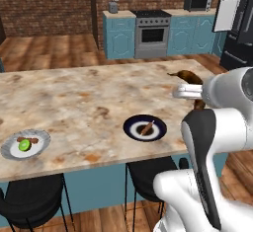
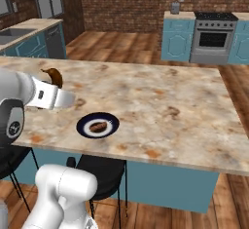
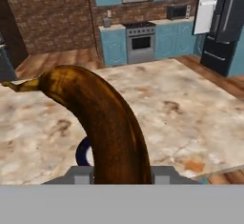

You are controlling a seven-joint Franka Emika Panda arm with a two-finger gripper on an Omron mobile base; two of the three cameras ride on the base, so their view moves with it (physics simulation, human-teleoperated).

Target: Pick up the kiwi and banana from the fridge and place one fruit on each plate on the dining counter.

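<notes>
Brown banana clenched in the tool above the bench

Brown with a yellow stem end, the banana (image 3: 107,127) rises from between the tool's (image 3: 121,173) fingers, which are clenched on its lower end. It is carried in the air over the marbled bench (image 1: 89,102), near the dark plate (image 1: 145,128), which has a small brown item on it. Farther along the bench sits the pale grey plate (image 1: 24,144) with the green kiwi (image 1: 24,145) on it. Beyond the bench stand a stove (image 1: 152,32) and the black fridge (image 1: 239,28), its white door swung open
</notes>
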